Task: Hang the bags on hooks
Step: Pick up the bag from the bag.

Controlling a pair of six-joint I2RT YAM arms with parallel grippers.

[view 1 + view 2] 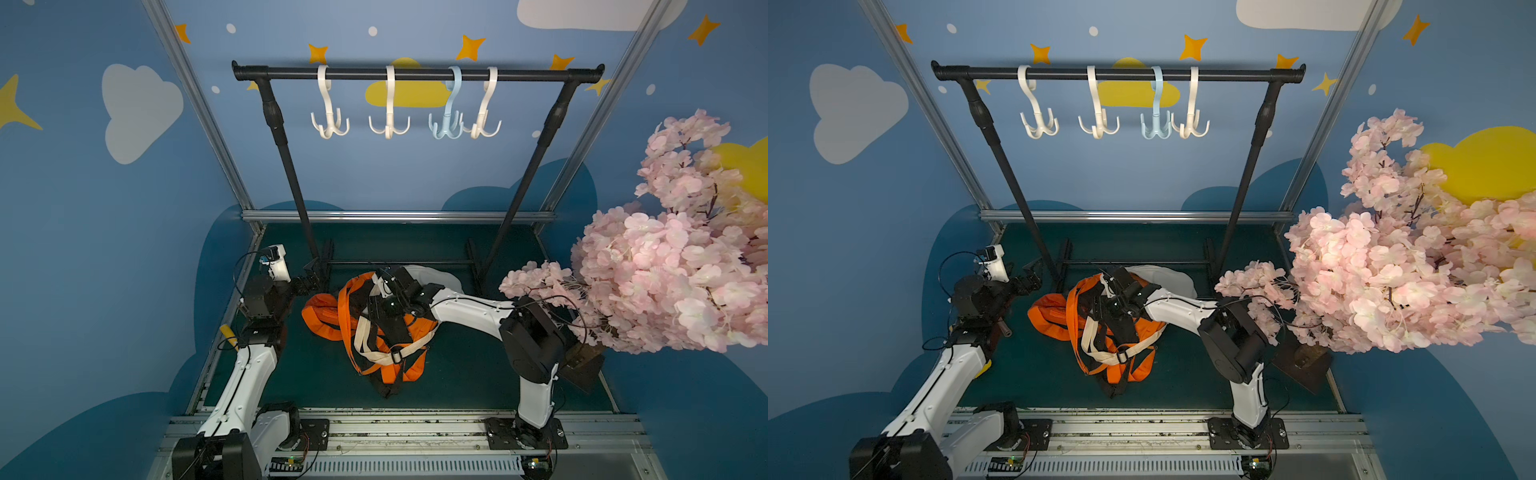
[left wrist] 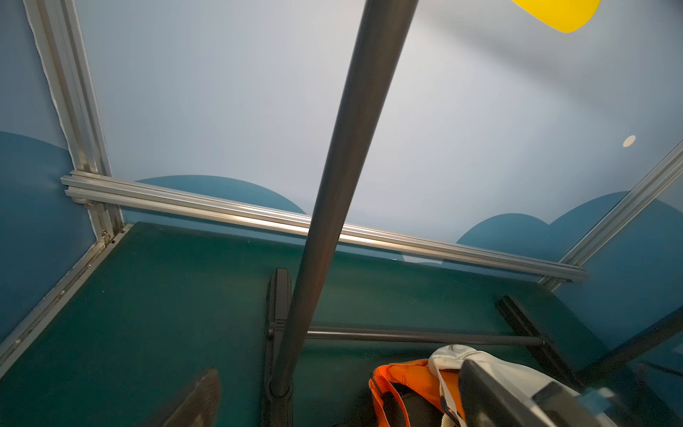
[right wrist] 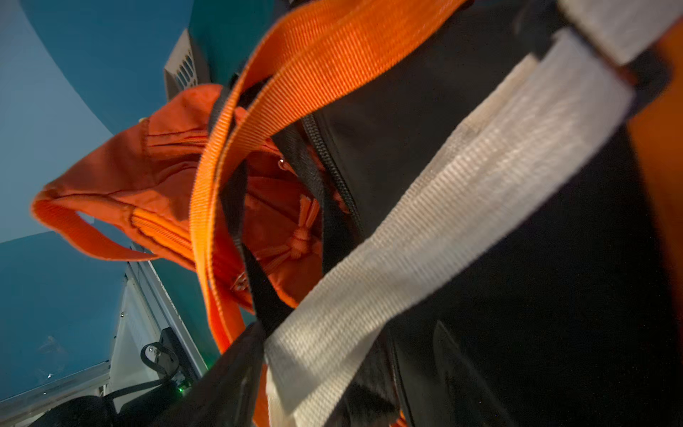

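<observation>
A heap of bags lies mid-table: an orange bag [image 1: 322, 318] [image 3: 122, 177], a black one [image 3: 554, 295] and a white one [image 1: 436, 276], tangled in orange straps and a cream strap [image 1: 386, 355]. My right gripper [image 1: 384, 320] [image 3: 343, 384] reaches down into the heap. Its jaws stand apart, and the cream strap [image 3: 462, 207] runs between the fingers [image 3: 221, 380]. My left gripper [image 1: 311, 276] [image 2: 340, 406] hovers open and empty by the rack's left pole, left of the heap. Above, three cream hooks [image 1: 388, 122] and a pale blue hook [image 1: 446, 122] hang bare from the black rail [image 1: 415, 74].
The rack's slanted poles [image 1: 291, 166] [image 2: 332, 185] and floor bars [image 2: 406, 336] stand behind the heap. A pink blossom tree [image 1: 665, 257] on a dark base [image 1: 582, 365] crowds the right side over the right arm. Aluminium frame rails [image 1: 395, 216] border the green table.
</observation>
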